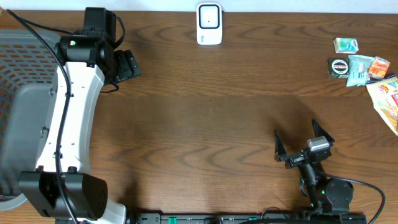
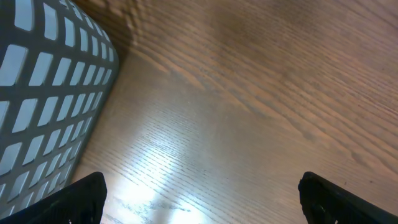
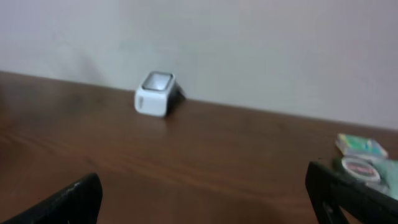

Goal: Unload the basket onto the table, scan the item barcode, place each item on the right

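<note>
We see a grey mesh basket (image 1: pixel 22 56) at the left edge, contents unclear to us, our left hand (image 1: pixel 127 65) spread beside it, right hand (image 1: pixel 297 132) spread and empty, white scanner (image 1: pixel 209 23) at the far edge, item packets (image 1: pixel 360 67) clustered far right on the wooden surface (image 1: pixel 205 112)

The grey basket (image 1: pixel 18 68) at the bench's left edge runs out of the overhead picture and lies partly under the left arm (image 1: pixel 68 118). A yellow packet (image 1: pixel 387 99) at the right edge is cut off too. Print on the small packets (image 1: pixel 359 67) in the far right corner is too small to read. From the right wrist, the white scanner (image 3: pixel 155 93) is blurred.
</note>
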`<action>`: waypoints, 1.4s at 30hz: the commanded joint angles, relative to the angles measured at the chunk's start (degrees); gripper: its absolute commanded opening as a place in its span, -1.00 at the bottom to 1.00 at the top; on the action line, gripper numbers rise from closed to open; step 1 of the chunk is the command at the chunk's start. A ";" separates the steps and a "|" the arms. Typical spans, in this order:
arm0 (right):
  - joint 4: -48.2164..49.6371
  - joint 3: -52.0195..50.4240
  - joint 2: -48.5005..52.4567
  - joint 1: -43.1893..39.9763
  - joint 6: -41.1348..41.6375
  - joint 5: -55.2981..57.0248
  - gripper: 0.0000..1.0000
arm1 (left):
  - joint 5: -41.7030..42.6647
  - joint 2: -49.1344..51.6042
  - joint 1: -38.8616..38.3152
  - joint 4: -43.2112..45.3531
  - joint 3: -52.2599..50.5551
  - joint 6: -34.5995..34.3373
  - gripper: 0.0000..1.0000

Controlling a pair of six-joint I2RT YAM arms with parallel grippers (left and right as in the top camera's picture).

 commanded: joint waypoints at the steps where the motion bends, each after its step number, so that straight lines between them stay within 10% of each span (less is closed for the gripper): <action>1: -2.29 -0.11 -0.44 -2.03 -0.35 0.98 0.99 | -0.92 0.26 0.15 -0.20 0.13 0.09 0.95; 42: -4.00 -0.07 -0.42 -2.71 2.71 7.93 0.99 | -0.92 0.26 0.15 -0.20 0.13 0.09 0.96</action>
